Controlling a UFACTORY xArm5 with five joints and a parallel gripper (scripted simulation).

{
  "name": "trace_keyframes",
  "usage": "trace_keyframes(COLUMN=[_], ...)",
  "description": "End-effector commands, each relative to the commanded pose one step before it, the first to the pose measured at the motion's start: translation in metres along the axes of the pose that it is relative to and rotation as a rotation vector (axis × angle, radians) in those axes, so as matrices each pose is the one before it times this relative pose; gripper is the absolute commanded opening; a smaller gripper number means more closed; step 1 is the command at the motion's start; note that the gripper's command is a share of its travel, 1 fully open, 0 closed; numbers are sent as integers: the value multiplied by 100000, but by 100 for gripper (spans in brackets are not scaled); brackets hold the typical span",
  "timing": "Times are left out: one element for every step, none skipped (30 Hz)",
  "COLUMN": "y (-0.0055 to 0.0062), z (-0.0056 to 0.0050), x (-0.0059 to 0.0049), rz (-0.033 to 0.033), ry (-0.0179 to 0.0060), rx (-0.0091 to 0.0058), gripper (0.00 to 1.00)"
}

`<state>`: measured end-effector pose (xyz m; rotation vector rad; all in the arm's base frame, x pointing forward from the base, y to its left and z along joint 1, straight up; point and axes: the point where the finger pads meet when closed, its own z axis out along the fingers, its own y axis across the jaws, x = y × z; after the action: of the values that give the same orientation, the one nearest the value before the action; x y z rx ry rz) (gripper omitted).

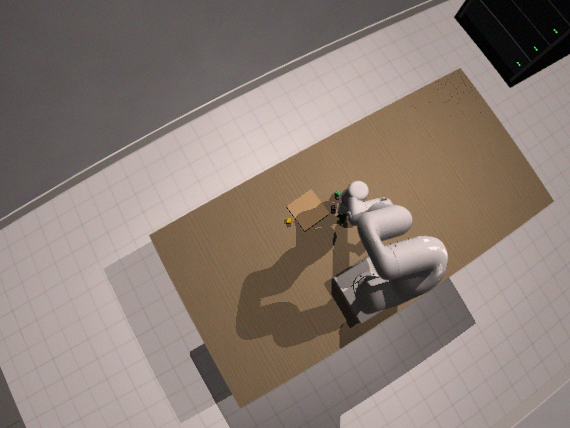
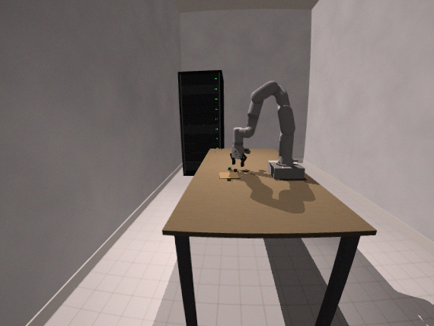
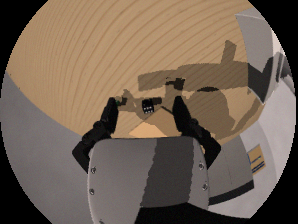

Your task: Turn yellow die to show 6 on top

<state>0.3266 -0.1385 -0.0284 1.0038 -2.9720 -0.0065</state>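
Observation:
The yellow die (image 1: 288,221) (image 2: 228,179) lies on the table just off the mat's left edge; its pips are too small to read, and it is outside the wrist view. The tan mat (image 1: 305,201) (image 2: 224,175) (image 3: 147,131) lies flat, partly in the arm's shadow. A black die (image 1: 333,209) (image 2: 235,170) (image 3: 148,106) with white pips is close to the mat's right corner. A green die (image 1: 337,193) (image 2: 229,168) is beyond it, mostly hidden by a finger in the wrist view. My gripper (image 2: 237,164) (image 3: 145,103) is open and empty, above the table near the black die.
The wooden table (image 1: 215,260) (image 2: 213,213) carries the arm's base (image 1: 350,295) (image 2: 287,171) at its right side in the exterior view. The arm's shadow falls across the table and part of the mat. A black rack (image 1: 510,40) (image 2: 199,122) stands beyond the table.

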Motion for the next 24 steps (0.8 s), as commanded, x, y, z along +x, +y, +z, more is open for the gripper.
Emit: trace_keyframes(y=[-103,0,0,0,0,0,0,0,0,0,0,0,0,-1,-2,0,0,-2,1,-4,2,-5,-4,-4], z=[-77,0,0,0,0,0,0,0,0,0,0,0,-9,-59,-144,0,0,-253,-373,-504,-623,-741,-838,-912], x=[-59,0,0,0,0,0,0,0,0,0,0,0,0,0,1,0,0,3,6,2,5,3,4,5], rz=[0,0,0,0,0,0,0,0,0,0,0,0,0,0,1,0,0,1,1,0,0,0,0,0], ry=[-146,0,0,0,0,0,0,0,0,0,0,0,0,-1,-2,0,0,-4,-6,-2,0,0,0,0], rx=[253,0,0,0,0,0,0,0,0,0,0,0,0,2,4,0,0,7,10,3,0,0,0,0], gripper=[100,100,100,100,100,100,100,100,100,100,100,100,100,100,100,100,100,100,100,100,100,100,100,100])
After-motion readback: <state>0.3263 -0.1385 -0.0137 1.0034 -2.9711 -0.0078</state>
